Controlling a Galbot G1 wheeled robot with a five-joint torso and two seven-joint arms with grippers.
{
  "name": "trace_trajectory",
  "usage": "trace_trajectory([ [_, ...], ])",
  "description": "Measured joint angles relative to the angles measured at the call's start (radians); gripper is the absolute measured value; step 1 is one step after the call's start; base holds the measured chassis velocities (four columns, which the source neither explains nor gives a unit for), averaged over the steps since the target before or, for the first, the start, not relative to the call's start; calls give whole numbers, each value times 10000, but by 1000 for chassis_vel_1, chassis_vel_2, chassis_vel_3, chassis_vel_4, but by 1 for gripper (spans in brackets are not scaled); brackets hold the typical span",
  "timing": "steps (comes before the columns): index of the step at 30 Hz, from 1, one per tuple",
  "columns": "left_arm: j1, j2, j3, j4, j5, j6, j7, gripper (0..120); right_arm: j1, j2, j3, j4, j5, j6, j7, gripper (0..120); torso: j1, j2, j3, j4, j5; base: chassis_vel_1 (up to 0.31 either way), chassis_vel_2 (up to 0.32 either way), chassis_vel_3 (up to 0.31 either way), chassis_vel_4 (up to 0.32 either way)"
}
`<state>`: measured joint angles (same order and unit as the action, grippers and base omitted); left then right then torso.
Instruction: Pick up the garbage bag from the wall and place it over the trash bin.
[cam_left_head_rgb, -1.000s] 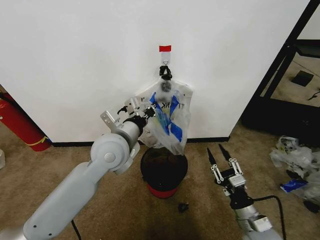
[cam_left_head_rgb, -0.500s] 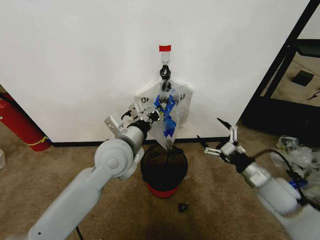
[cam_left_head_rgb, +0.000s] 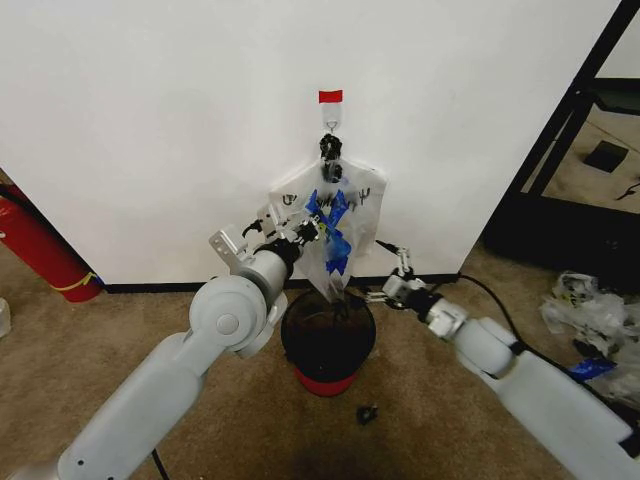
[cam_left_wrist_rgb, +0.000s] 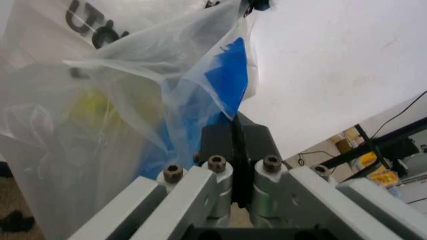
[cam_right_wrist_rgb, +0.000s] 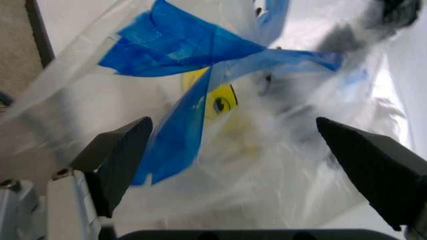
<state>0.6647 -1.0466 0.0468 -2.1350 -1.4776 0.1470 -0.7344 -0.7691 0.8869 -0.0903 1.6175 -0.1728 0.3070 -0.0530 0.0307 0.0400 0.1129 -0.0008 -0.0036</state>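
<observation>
With the left tool (cam_left_head_rgb: 313, 232) clamped on the garbage bag (cam_left_head_rgb: 345, 205), the right tool (cam_left_head_rgb: 389, 275), spread wide, should pinch the opposite side squarely above the trash bin (cam_left_head_rgb: 328, 340)

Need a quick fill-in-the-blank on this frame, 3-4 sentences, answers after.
1. The garbage bag hangs from a hook on the ____.
2. The left claw is shut on the ____.
3. The right claw, beside the bag, has its fingers ____.
4. Directly below the bag stands the black mesh trash bin with a ____ base.

Missing words: wall; garbage bag; open; red
</observation>
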Motion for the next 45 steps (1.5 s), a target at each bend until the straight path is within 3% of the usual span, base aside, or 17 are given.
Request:
trace_trajectory([
  [5, -55, 16, 23, 10, -12, 10, 0, 0, 567, 485, -281, -674, -568, 166, 41, 84, 0, 0, 0, 0, -1, 0, 0, 0, 0],
  [13, -76, -3, 36, -12, -24, 13, -16, 0, 1064, 988, -482, -1568, -2492, 696, -259, 54, 0, 0, 0, 0, 0, 0, 0, 0, 0],
  [28, -97, -7, 30, -48, -34, -1, -43, 0, 879, 1032, -572, -1232, -2015, -321, 336, 0, -1, 0, -1, 0, 0, 0, 0, 0, 0],
  [34, 37, 95, -56, -55, 46, 0, -23, 0, 325, 1021, -126, -700, -1150, -575, 821, 0, -1, 0, -1, 1, 2, 0, 0, 0, 0],
  [43, 456, 428, -296, -186, 199, 30, 99, 0, -2097, 856, 2102, 1192, 1282, -548, 1108, 0, -2, 0, -2, -7, 1, 0, 0, 0, 0],
  [45, 572, 493, -334, -251, 241, 35, 132, 0, -2558, 778, 2439, 1667, 1915, -541, 1126, 0, -2, 0, -3, 0, 2, 0, 0, 0, 0],
])
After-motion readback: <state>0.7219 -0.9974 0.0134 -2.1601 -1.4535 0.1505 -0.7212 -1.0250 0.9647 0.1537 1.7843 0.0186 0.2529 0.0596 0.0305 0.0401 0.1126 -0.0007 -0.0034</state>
